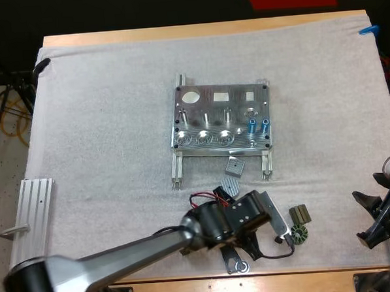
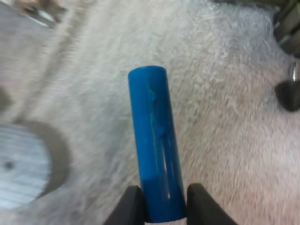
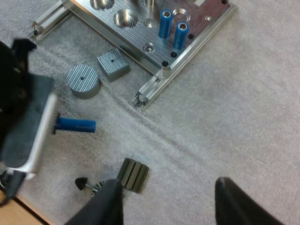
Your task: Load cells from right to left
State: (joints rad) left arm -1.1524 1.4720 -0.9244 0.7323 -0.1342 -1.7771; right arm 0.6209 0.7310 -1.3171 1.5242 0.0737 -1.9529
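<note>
The metal fixture (image 1: 199, 103) lies mid-mat with two blue cylinders (image 1: 259, 125) standing in holes at its front right corner; they also show in the right wrist view (image 3: 172, 29). My left gripper (image 1: 278, 228) hovers low in front of the fixture, shut on a third blue cylinder (image 2: 156, 154) by one end, its fingers (image 2: 199, 206) pressing both sides. That cylinder (image 3: 76, 124) lies level just above the mat. My right gripper (image 1: 364, 219) waits open at the right edge, its fingers (image 3: 236, 199) spread over bare mat.
A grey square block (image 1: 234, 166) and a grey round disc (image 3: 83, 80) lie in front of the fixture. A dark ribbed block (image 1: 300, 214) and a small gear-like part (image 1: 298, 234) sit beside the left gripper. An aluminium rail (image 1: 31, 210) lies at the left.
</note>
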